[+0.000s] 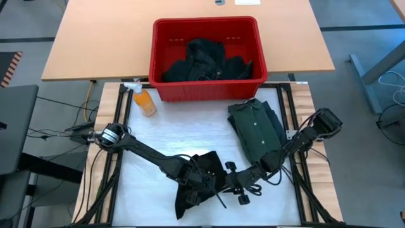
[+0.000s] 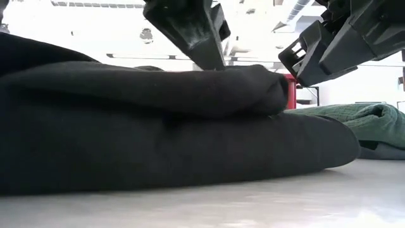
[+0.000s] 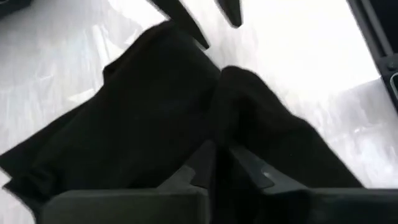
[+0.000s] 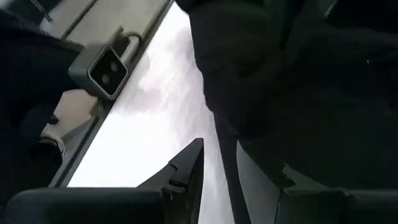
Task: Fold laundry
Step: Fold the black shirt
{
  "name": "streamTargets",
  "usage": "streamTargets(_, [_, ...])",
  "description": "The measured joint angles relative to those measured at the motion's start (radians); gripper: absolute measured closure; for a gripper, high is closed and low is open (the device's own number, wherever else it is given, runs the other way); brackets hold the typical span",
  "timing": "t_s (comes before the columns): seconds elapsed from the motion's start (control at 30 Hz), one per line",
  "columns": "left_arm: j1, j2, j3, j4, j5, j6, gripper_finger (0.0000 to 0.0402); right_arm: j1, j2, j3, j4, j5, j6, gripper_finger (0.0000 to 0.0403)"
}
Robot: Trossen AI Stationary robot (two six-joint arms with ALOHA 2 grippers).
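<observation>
We have the black garment at the table's near edge, mid-fold. Our left gripper pinches a fold of it; whether the right gripper holds it, we cannot tell. Next: draw the fold across, flat.

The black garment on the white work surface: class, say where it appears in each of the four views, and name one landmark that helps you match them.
High view: the black garment lies low centre, under both grippers.
Low view: it fills the left and middle.
Left wrist view: it spreads across the centre.
Right wrist view: it covers the upper right.
Shared landmark: the white table cover, also visible in the low, left wrist and right wrist views.
</observation>
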Motion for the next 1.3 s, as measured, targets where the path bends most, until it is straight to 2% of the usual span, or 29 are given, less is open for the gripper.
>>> streamTargets(0.2, [-0.030, -0.060, 0.024, -0.112, -0.036, -0.006, 0.0400, 0.000, 0.053, -0.001, 0.113, 0.015, -0.016, 0.0281])
streamTargets(0.37, [-0.069, -0.120, 0.013, -0.303, -0.080, -0.091, 0.0401, -0.003, 0.099, 0.000, 0.168, 0.018, -0.019, 0.0281])
streamTargets(0.57, [-0.110, -0.161, -0.043, -0.524, -0.122, -0.253, 0.0401, -0.016, 0.131, 0.000, 0.207, 0.021, -0.020, 0.0281])
streamTargets(0.77, [-0.117, -0.181, -0.130, -0.670, -0.170, -0.354, 0.0401, -0.026, 0.131, -0.001, 0.211, 0.023, -0.019, 0.0281])
streamTargets(0.97, [-0.098, -0.181, -0.235, -0.623, -0.184, -0.362, 0.0401, -0.029, 0.131, -0.001, 0.207, 0.026, -0.019, 0.0281])
streamTargets(1.13, [-0.089, -0.181, -0.262, -0.574, -0.160, -0.336, 0.0401, -0.044, 0.134, 0.004, 0.363, 0.037, -0.029, 0.0281])
streamTargets(1.3, [-0.090, -0.215, -0.262, -0.570, -0.153, -0.314, 0.0401, -0.070, 0.256, 0.127, 0.410, 0.037, -0.139, 0.0291])
